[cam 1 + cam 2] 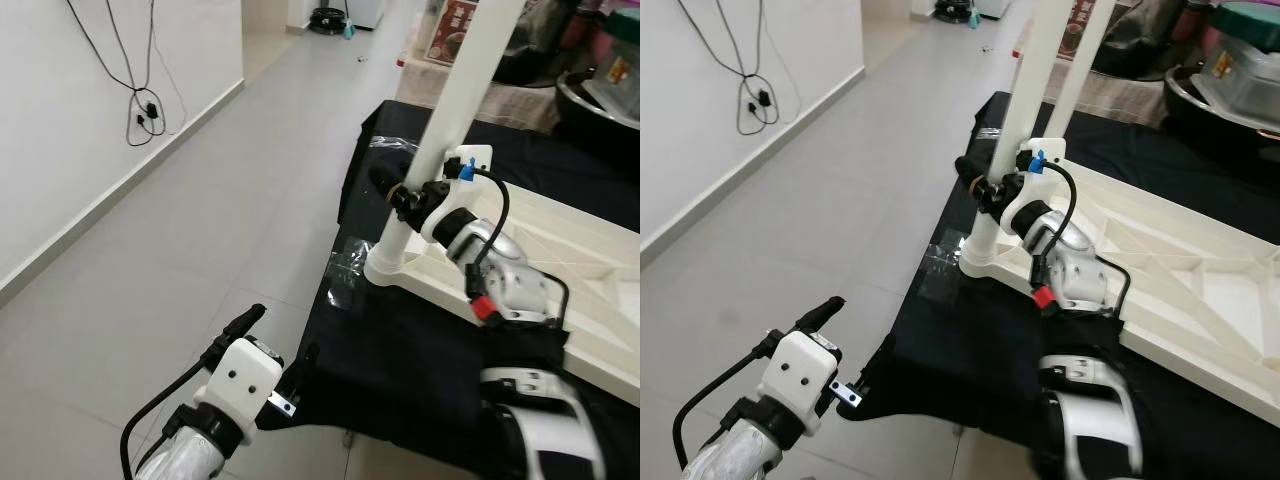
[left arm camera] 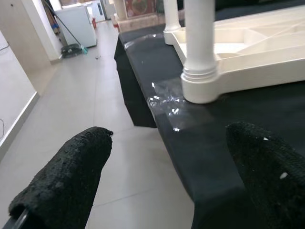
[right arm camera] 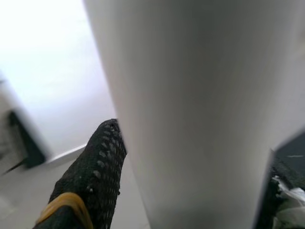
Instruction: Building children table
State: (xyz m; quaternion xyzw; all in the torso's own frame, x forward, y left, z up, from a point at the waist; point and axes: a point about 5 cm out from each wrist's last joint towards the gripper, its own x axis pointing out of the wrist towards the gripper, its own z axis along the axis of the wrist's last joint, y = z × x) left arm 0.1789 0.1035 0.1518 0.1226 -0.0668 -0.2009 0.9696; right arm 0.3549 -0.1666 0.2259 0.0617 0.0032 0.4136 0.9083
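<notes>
The right gripper [image 1: 400, 190] sat just right of centre in the left eye view, its black fingers [image 3: 90, 176] closed around a white table leg [image 1: 455, 110] a little above the leg's base collar [image 1: 390, 262]. In the right wrist view the leg ran down the frame with one finger pressed against its side. The leg stood nearly upright, leaning slightly, and rose out of the top of the frame. Its foot was seated in the near corner of the upside-down white children's table top [image 1: 580, 260], which lay flat across the right half of the frame on a black cloth [image 1: 400, 350]. A second white leg [image 1: 1035, 60] stood just behind the first in the right eye view.

The left gripper [image 1: 275, 345] hung in the lower left of the frame over grey floor tiles [image 1: 200, 230], near the cloth's edge — fingers [image 2: 66, 176] spread wide with nothing between them. A strip of clear plastic [image 2: 164, 95] lay on the cloth beside the leg's base. Cables [image 1: 140, 105] hung on the white wall at upper left.
</notes>
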